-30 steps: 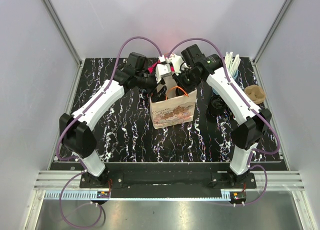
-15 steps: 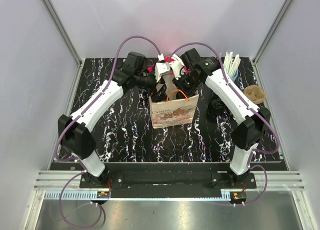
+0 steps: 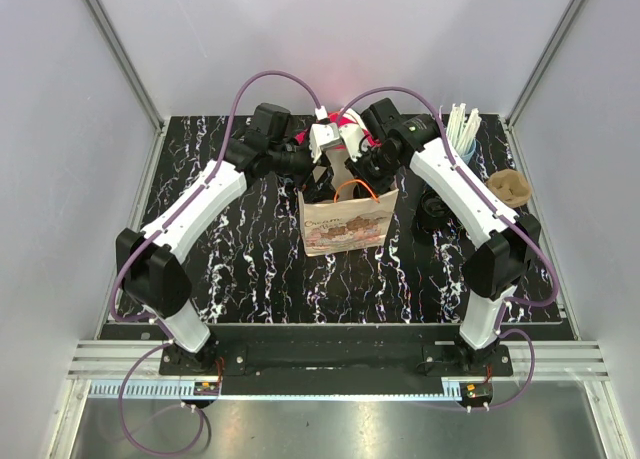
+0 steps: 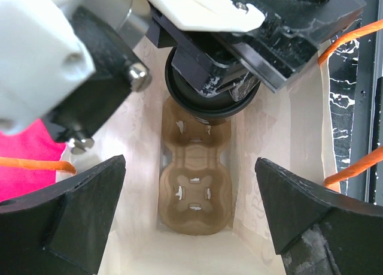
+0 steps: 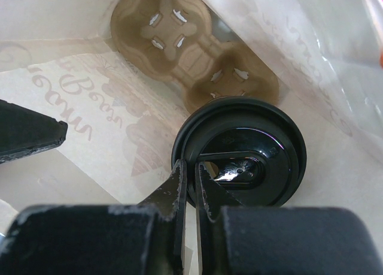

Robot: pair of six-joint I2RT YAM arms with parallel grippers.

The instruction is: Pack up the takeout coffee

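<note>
1. Holding the coffee cup (image 5: 239, 161) from above, our right claw (image 5: 190, 185) is clamped tight inside the paper bag (image 3: 345, 224).
2. The cup tray (image 5: 191, 59) lies just below.
3. Our left claw (image 4: 188, 197) gapes wide, empty.
4. Left, we think: seat it, let go.

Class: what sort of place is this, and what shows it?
Probably a robot lab cell staged for takeout packing: plain walls around a marbled table, two bolted arms, a paper bag holding a cup carrier.
</note>
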